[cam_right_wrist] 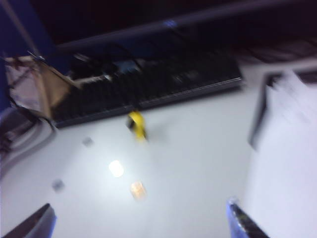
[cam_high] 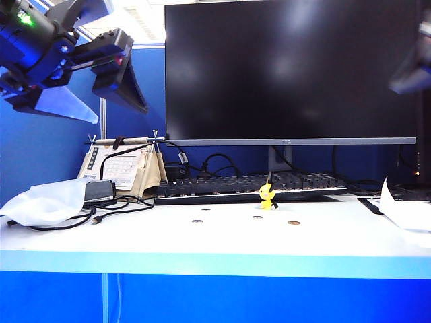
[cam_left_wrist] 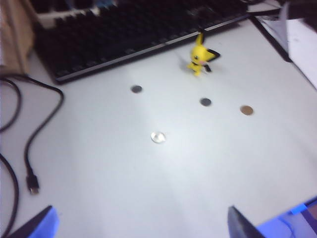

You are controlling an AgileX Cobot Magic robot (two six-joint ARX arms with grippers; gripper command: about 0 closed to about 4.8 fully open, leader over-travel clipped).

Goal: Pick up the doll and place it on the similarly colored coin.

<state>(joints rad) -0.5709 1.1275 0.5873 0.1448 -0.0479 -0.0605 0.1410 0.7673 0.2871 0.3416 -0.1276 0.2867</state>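
Observation:
The doll (cam_high: 267,196) is a tiny yellow figure standing upright on the white table just in front of the keyboard (cam_high: 249,186). The brassy coin (cam_high: 293,223) lies flat a little nearer and to the doll's right, apart from it. My left gripper (cam_high: 101,97) hangs high at the upper left, open and empty. In the left wrist view the doll (cam_left_wrist: 200,55) and coin (cam_left_wrist: 246,110) lie far beyond the open left gripper (cam_left_wrist: 141,220). My right gripper (cam_high: 411,70) is a blur at the upper right. In its blurred wrist view, the right gripper (cam_right_wrist: 141,220) is open above the coin (cam_right_wrist: 138,190) and doll (cam_right_wrist: 137,124).
Two grey coins (cam_high: 197,221) (cam_high: 257,217) and another small coin (cam_high: 205,209) lie left of the brassy one. A large monitor (cam_high: 289,70) stands behind the keyboard. Cables (cam_high: 101,212), a white cloth (cam_high: 40,202) and a desk calendar (cam_high: 124,168) sit at the left, papers (cam_high: 404,212) at the right.

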